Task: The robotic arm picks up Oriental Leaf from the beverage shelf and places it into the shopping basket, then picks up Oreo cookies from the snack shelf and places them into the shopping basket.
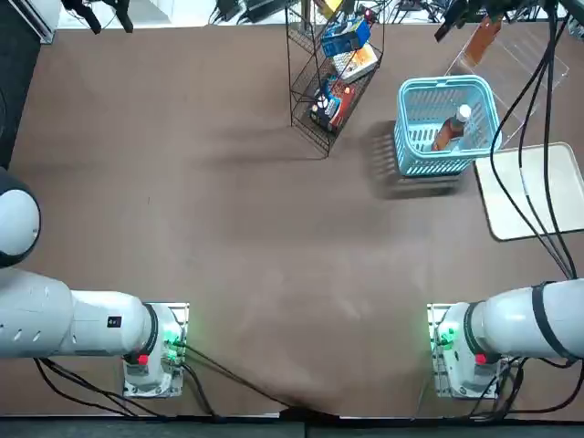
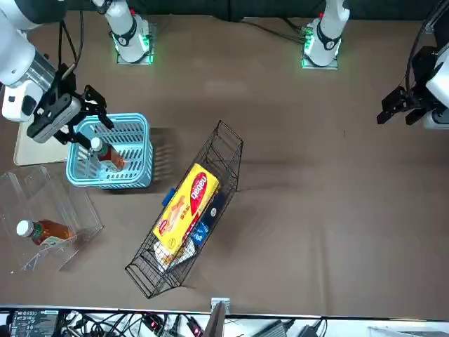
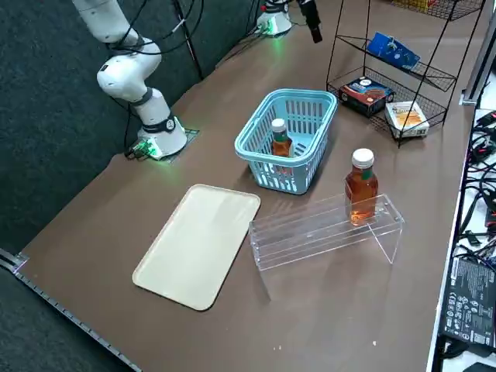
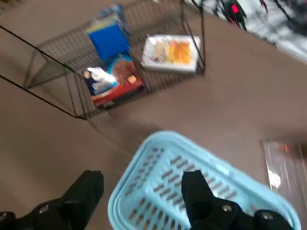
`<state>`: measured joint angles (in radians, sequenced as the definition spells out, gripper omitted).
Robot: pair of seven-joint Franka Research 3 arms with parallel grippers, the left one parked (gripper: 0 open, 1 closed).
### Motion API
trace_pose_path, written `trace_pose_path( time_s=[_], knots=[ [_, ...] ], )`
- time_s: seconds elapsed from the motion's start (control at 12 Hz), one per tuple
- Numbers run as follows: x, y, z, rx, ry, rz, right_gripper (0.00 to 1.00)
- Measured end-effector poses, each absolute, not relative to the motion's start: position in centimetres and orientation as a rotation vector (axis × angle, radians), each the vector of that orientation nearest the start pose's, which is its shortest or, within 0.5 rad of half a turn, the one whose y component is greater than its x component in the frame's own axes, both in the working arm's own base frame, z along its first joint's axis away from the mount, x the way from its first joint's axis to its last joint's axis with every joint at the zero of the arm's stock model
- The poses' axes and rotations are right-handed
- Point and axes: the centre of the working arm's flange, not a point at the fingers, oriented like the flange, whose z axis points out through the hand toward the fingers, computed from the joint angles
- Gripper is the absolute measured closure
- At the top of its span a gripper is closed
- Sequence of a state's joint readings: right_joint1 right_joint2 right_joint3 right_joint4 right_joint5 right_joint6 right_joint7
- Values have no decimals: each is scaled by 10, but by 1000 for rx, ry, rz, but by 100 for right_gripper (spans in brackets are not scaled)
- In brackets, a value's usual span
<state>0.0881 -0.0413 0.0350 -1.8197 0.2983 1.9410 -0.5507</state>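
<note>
The blue cookies are held by the black rack, and the bottle by the basket, so the drink step seems done. The right claw is opened above the basket and should next be moved to the cookies.

The smooth brown surface is showing a faint sheen. The shopping basket is looking like matt plastic, the beverage shelf is gleaming as clear, glossy plastic, and the snack shelf is appearing as thin black metal wire.
</note>
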Motion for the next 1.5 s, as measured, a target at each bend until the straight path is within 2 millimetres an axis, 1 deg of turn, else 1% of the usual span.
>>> trace_pose_path(
  time_s=[0.17, 0.42, 0.75, 1.0, 1.33, 1.42, 1.5],
  knots=[
    [568, 92, 561, -2663, -944, -412, 0],
    [574, 93, 547, -2532, -1086, -555, 0],
    [576, 91, 520, -2387, -1136, -717, 0],
    [575, 94, 495, -2305, -1165, -812, 0],
    [579, 107, 456, -2176, -1184, -892, 0],
    [584, 109, 435, -2117, -1185, -940, 0],
    [586, 110, 425, -2092, -1182, -962, 0]
  ],
)
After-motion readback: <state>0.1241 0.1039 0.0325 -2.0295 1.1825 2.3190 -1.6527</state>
